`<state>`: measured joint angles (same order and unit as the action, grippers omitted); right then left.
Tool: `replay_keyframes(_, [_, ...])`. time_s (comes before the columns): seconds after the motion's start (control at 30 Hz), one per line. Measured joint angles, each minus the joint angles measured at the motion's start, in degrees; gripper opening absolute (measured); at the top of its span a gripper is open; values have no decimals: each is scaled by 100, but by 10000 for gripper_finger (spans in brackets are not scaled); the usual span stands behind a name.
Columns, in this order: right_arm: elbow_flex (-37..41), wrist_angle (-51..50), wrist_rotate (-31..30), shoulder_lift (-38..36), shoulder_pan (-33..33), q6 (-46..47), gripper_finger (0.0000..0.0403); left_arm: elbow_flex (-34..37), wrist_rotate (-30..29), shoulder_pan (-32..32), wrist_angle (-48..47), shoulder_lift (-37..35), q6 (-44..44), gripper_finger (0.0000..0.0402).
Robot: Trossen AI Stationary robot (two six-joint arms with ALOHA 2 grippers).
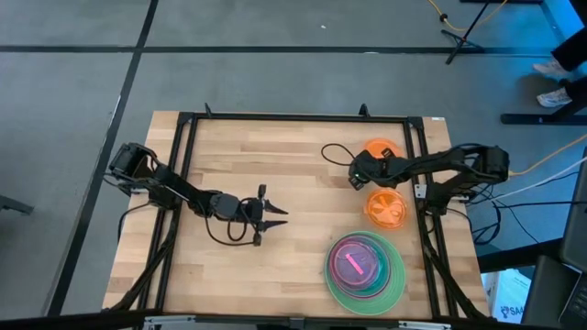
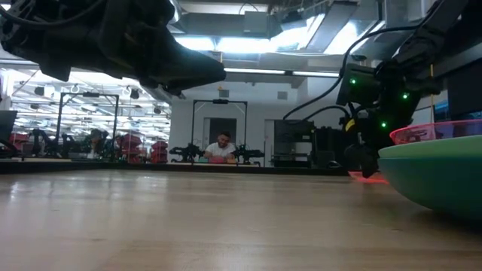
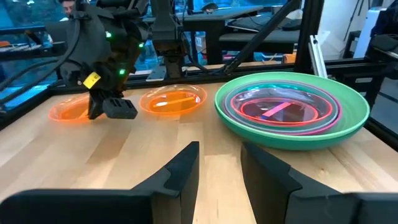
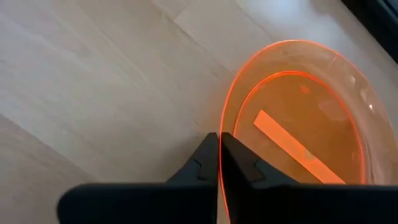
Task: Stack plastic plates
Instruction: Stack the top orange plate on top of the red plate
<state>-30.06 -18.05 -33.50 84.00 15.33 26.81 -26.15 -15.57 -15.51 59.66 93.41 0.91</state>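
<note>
An orange plate (image 1: 381, 149) lies flat at the table's far right, and a second orange plate (image 1: 386, 208) lies nearer. A stack (image 1: 365, 266) of several nested plates stands at the near right: a mint green one outermost, with magenta, teal and translucent pink ones inside. My right gripper (image 4: 219, 138) is shut on the far orange plate (image 4: 298, 124), at its side toward the table's left. My left gripper (image 3: 221, 149) is open and empty above the table's middle (image 1: 275, 218), its fingers pointing toward the plates. My right gripper has the far orange plate's rim (image 4: 225, 118) between its two fingers, one finger inside the rim and one outside. The fingers come from above, slanting down. In the left wrist view the plate (image 3: 68, 111) looks flat on the table under the gripper (image 3: 111, 107).
A black frame (image 1: 303, 117) runs around the wooden table top. A dark cable (image 1: 335, 154) loops in the air above the wood left of the far orange plate. Bare wood spreads over the table's left half and middle. A person sits far behind the table (image 2: 221, 147).
</note>
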Motion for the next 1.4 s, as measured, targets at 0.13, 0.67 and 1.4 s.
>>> replay_keyframes(0.13, [-57,12,-46,-172,-194,-79,5,0,55,-7,-2,0,-36,112])
replay_keyframes(0.67, [-1334,-794,561,-1362,-2643,-318,2,0,153,-9,-3,2,-76,112])
replay_keyframes(1.4, [-2076,-108,1666,-1376,-6362,785,3,0,175,-46,-4,2,-175,112])
